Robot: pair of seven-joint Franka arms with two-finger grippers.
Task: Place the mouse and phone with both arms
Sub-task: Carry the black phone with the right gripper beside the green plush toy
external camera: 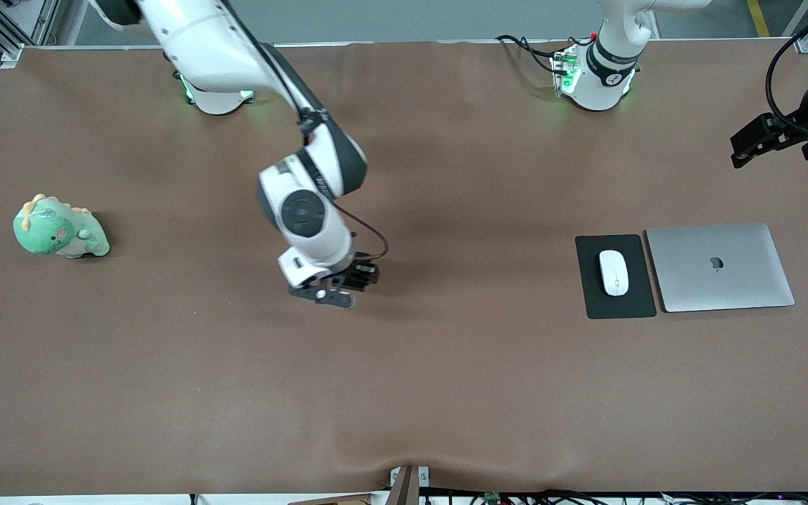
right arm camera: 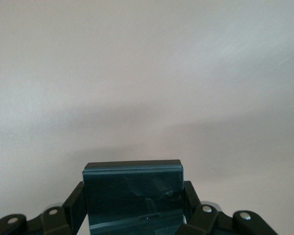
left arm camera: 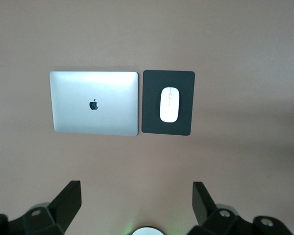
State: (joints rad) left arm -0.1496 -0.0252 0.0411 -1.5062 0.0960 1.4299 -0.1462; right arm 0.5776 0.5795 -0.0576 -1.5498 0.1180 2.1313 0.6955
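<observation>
Only the right wrist view shows the phone [right arm camera: 133, 196], a dark slab clamped between the right gripper's [right arm camera: 133, 215] fingers; the front view hides it under that gripper [external camera: 337, 284], bent low over mid-table. The left gripper [external camera: 769, 140] hangs high off the left arm's end, fingers [left arm camera: 68, 200] spread and holding nothing, above the mouse [left arm camera: 169, 104] on its pad [left arm camera: 152, 103] beside the laptop [left arm camera: 94, 103].

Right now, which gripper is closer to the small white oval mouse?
Left. The left gripper hangs past the silver laptop beside the mouse; the right gripper is mid-table.
</observation>
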